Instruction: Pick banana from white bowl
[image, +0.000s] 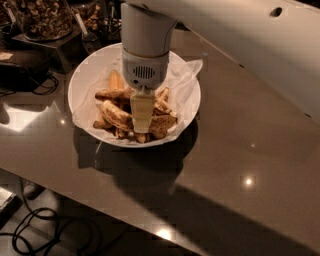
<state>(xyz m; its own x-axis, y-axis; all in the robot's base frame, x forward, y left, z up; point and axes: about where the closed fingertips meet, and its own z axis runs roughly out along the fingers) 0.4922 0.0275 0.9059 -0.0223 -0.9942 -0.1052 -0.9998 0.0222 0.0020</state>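
Note:
The white bowl (82, 82), lined with crinkled white paper, sits on the dark glossy table and holds several overripe bananas. The banana (115, 115), thick, curved and dull yellow with brown speckles, lies in the left front of the pile. My gripper (142, 125) hangs straight down from the white wrist and is coming down above the pile, just right of the banana and nearly touching it. Its tip is just above the fruit, and the wrist hides the bananas behind it.
A clear container of nuts (42, 17) on a dark stand and a black device (20, 67) with cables stand at the back left. My white arm (240, 45) spans the upper right. The table's front edge runs diagonally, with floor cables (35, 230) below it.

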